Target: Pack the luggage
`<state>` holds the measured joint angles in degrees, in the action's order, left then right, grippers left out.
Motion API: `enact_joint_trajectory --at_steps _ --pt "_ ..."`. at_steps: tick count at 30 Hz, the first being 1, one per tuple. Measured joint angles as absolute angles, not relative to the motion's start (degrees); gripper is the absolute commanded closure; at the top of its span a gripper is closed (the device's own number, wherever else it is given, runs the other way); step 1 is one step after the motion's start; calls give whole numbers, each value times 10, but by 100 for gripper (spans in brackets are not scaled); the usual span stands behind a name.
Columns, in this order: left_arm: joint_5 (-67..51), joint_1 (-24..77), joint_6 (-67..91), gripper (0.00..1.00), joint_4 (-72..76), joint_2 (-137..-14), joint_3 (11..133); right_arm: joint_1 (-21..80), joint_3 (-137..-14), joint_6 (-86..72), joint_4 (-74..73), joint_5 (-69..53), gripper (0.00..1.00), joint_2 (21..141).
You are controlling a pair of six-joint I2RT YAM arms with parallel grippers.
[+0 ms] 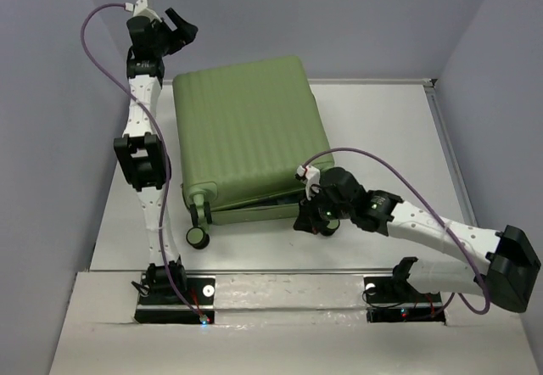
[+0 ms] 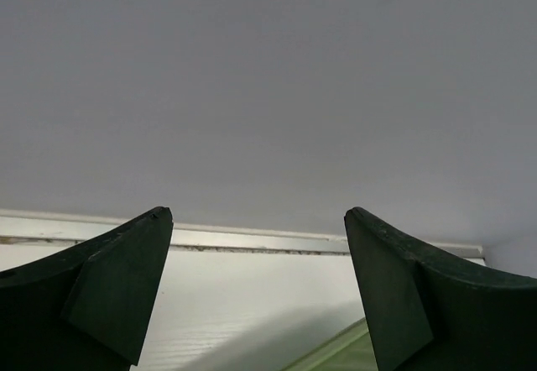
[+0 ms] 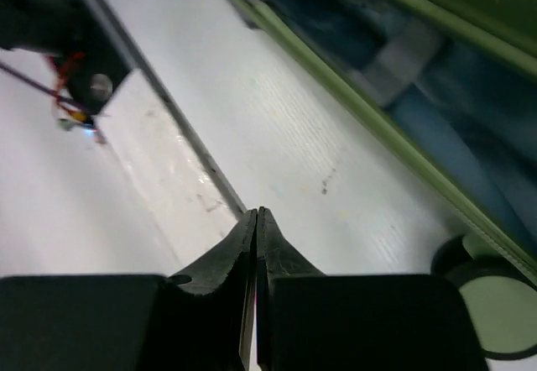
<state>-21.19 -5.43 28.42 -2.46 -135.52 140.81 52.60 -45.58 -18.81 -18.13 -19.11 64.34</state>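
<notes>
Plain white surface (image 1: 382, 129), grey walls all round; the luggage (image 1: 246, 129) lies flat just beyond the right tool (image 3: 256, 220), lid down but gaping a bit along the near edge, blue lining (image 3: 436, 128) peeking out. Right tool is pinched fully closed on nothing, tips low by that seam; left tool (image 2: 258, 216) is spread wide and empty, the luggage's corner just below it. I'd guess the job is closing that gap; press evenly along the lid edge, don't trap lining.
</notes>
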Motion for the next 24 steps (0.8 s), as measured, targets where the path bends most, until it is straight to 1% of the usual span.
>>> enact_joint_trajectory --at_steps 5,8,11,13,16,17,21,22,24 --pt "-285 -49 258 4 11 -1430 1414 524 -428 -206 -184 -110 93 693" --pt "-324 -36 231 6 10 -1460 1414 530 -430 -212 -171 -63 93 706" --pt "-373 -34 223 7 21 -1463 1416 532 -432 -217 -150 -12 93 712" --pt "-406 -33 219 8 43 -1463 1416 514 -434 -232 -129 16 93 717" --pt "-446 -31 218 11 68 -1446 1371 489 -432 -247 -122 12 93 716" --pt "-449 -31 225 12 77 -1430 1344 480 -432 -249 -122 10 93 716" --pt "-393 -38 253 14 217 -1306 1115 421 -433 -248 -125 -18 93 718" --pt "-365 -45 257 14 246 -1258 1038 399 -437 -247 -130 -25 93 726" --pt "-312 -60 261 15 275 -1191 931 362 -463 -247 -149 -33 93 750"
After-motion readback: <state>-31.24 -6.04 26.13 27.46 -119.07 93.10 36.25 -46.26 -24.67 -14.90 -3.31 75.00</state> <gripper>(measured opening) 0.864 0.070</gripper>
